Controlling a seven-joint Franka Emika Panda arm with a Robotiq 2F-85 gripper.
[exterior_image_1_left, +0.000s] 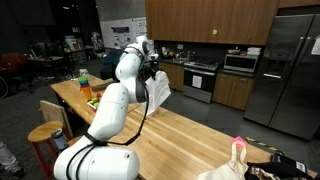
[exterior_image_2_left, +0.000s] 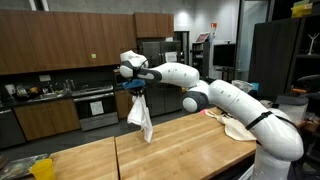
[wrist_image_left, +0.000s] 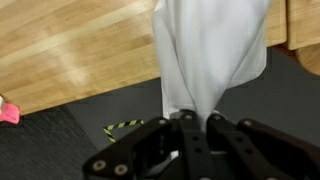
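Observation:
A white cloth (exterior_image_2_left: 140, 117) hangs in the air, pinched at its top by my gripper (exterior_image_2_left: 135, 88), which is shut on it. In an exterior view the cloth (exterior_image_1_left: 159, 90) dangles beside the arm, above the far edge of the wooden countertop (exterior_image_1_left: 180, 135). In the wrist view the cloth (wrist_image_left: 210, 55) spreads away from the gripper (wrist_image_left: 196, 118), with the fingers (wrist_image_left: 180, 125) pressed together on its bunched end. Below it lie the wood counter (wrist_image_left: 70, 45) and dark floor.
A stack of coloured cups (exterior_image_1_left: 83, 77) and small items stand at the counter's far end. A pale bag (exterior_image_1_left: 235, 160) lies near the front. A yellow object (exterior_image_2_left: 42, 168) sits at the counter's corner. Stove (exterior_image_2_left: 95, 108), cabinets and a steel fridge (exterior_image_1_left: 290, 70) stand behind.

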